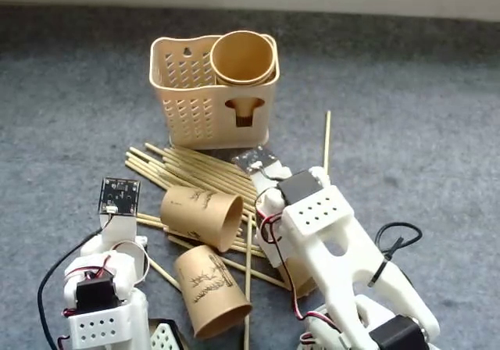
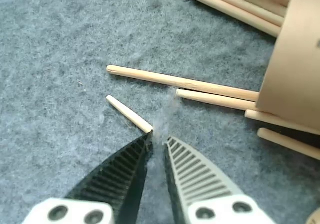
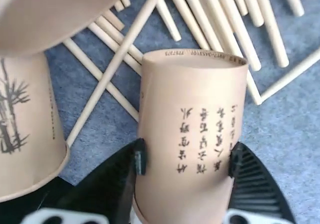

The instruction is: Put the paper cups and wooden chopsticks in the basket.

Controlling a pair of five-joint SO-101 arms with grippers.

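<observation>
Paper cup [image 3: 192, 134]: long axis in line with right pincer [image 3: 187, 158], base outward, clamped | left pincer [image 2: 157, 140]: barely apart, empty

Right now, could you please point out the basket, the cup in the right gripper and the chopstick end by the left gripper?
basket [image 1: 195, 114]: high view, perforated wall.
paper cup [image 3: 192, 129]: right wrist view, printed side.
chopstick end [image 2: 128, 113]: left wrist view, visible middle.

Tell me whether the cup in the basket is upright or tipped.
Upright: the cup stands in the basket, open mouth facing up, rim just above the basket's edge.
</observation>
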